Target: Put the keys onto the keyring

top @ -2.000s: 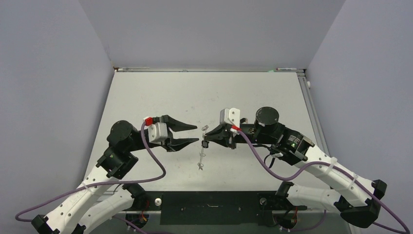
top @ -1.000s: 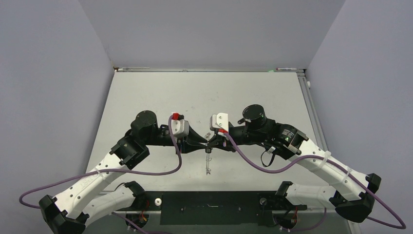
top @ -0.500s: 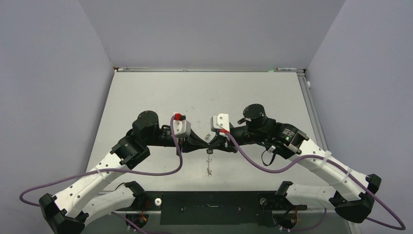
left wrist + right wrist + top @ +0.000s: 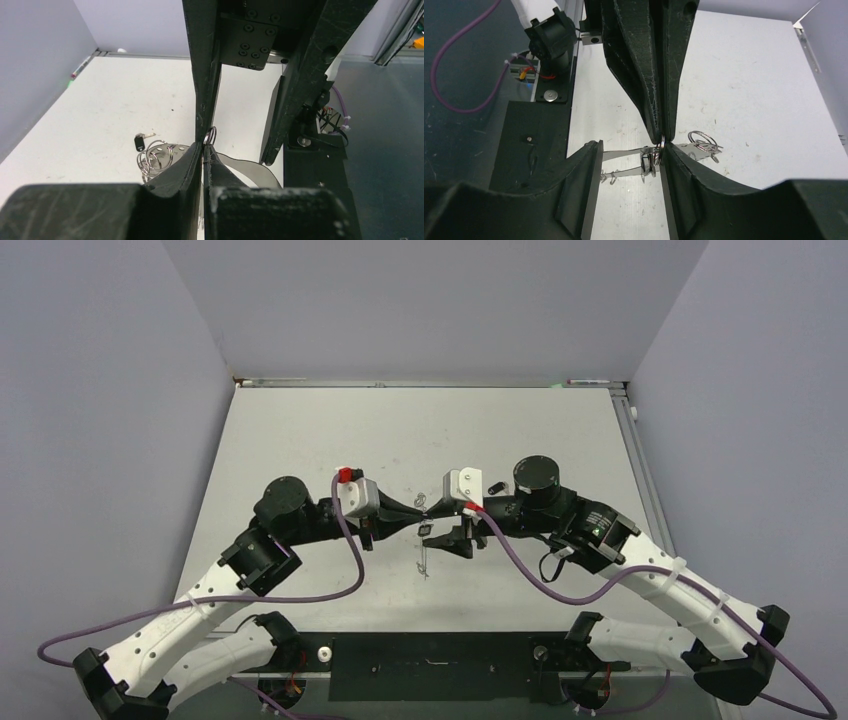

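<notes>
keyring (image 4: 624, 154) is pinched by one small loop in the closed left gripper (image 4: 204, 147). right gripper (image 4: 631, 150) is spread open around keyring, contact unclear. One key (image 4: 139, 143) is seen beside keyring; second not made out.

Left gripper (image 4: 204, 146) closed, tips pinching a small wire loop (image 4: 211, 134). Right gripper (image 4: 232, 150) enters from the top of the view, jaws apart, one finger right against the loop. On the table (image 4: 100, 110): black-headed key (image 4: 139, 144), just beside a bunch of rings (image 4: 156, 159). Grey strip (image 4: 245, 167) behind the tips.
</notes>
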You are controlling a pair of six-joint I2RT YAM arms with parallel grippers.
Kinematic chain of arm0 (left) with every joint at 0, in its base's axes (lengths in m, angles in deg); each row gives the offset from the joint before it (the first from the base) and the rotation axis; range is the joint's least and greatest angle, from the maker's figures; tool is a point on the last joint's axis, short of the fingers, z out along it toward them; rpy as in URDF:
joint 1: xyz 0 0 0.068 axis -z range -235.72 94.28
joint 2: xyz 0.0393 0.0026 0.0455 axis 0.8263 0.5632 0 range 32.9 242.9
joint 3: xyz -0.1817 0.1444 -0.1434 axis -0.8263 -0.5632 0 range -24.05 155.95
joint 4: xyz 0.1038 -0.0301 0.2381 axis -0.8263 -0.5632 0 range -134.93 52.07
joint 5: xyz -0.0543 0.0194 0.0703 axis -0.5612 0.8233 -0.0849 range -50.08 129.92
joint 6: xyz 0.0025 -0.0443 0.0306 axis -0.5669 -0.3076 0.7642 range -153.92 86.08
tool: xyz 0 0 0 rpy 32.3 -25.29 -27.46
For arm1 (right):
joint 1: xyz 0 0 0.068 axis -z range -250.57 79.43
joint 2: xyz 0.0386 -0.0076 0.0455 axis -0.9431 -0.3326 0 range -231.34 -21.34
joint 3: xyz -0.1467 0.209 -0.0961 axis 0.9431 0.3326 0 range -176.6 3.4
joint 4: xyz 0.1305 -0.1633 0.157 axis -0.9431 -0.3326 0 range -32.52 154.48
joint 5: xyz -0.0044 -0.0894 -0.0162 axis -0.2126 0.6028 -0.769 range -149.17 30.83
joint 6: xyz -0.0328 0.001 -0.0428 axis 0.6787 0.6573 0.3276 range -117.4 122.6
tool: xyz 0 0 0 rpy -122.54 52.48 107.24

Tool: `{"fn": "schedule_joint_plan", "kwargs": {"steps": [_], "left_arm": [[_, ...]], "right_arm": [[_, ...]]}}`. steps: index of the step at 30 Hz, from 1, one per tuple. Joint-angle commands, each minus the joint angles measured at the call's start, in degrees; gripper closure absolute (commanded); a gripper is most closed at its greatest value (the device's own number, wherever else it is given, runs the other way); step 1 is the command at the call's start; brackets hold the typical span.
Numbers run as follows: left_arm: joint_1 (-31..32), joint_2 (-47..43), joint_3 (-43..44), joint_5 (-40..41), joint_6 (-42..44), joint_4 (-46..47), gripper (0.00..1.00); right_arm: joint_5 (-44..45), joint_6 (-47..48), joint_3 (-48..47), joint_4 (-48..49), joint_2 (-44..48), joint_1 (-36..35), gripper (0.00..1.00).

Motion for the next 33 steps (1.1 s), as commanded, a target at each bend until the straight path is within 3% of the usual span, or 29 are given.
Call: {"fn": "schedule_joint_plan", "kwargs": {"steps": [1, 10, 26, 33], "left_arm": [[-0.6, -1.6, -0.6, 2.5, -2.6, 10.2, 1.00], [-1.2, -3.6, -3.3, -0.5, -6.2, 16.2, 1.00], [-2.3, -3.3, -3.7, -1.8, -7.5, 17.9, 1.00], [-2.5, -3.0, -3.9, -1.9, -8.3, 18.8, 1.00]], "right_arm": [[0.0, -3.7, 3.1, 11.4, 2.9, 1.1, 0.54], [-4.8, -9.2, 7.9, 20.8, 6.4, 9.3, 0.59], [-13.2, -8.9, 7.8, 19.1, 6.0, 10.8, 0.66], [-15.5, -12.6, 10.3, 24.7, 5.2, 10.7, 0.69]]}}
